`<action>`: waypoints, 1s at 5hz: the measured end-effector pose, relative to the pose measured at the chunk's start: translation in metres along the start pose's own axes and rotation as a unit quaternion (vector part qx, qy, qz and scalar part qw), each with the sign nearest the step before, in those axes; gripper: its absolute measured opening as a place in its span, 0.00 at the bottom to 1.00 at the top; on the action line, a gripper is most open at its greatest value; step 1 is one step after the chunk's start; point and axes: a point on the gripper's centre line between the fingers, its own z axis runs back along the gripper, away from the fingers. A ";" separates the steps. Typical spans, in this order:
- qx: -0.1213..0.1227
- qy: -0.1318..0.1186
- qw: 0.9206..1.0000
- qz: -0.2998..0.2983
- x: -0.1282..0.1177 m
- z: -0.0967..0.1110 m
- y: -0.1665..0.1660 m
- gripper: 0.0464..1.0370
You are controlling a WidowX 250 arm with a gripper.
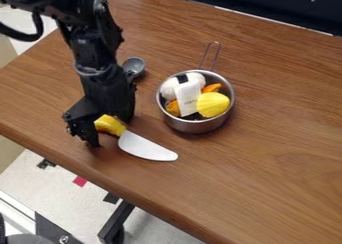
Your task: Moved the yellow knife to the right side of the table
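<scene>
- Knife, yellow-handled, at the left of the surface towards its near edge; its pale, rounded blade points right and nearer you. Whether it bears on the wood cannot be told.
- Tool: at the handle, partly hiding it. You cannot tell from this angle whether it is apart, together or clamped on the handle.
- Handling, as judged: expect a light, stiff piece, probably plastic, unlikely to break. The smooth blade may slip or swivel, so take your hold squarely across the thick handle; the blade's overhang could make the tip droop or swing.
- Metal pan, right of the knife and farther off, its wire handle extending to the far side. You should judge any rightward path so that the blade clears its wall.
- Contents of the pan: a white block, a yellow ridged piece, a whitish rounded piece with a dark band, and orange pieces.
- Grey scoop, beyond the tool, just beside the arm.
</scene>
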 end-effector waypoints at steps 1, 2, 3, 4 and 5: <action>0.001 -0.008 1.000 0.005 0.000 0.000 -0.001 0.65; 0.005 -0.009 1.000 0.005 -0.002 -0.001 0.000 0.36; 0.007 -0.010 1.000 0.003 -0.002 0.000 0.000 0.31; -0.018 -0.034 0.999 0.006 0.005 0.002 -0.006 0.31; -0.035 -0.049 0.998 0.021 0.016 0.014 -0.002 0.31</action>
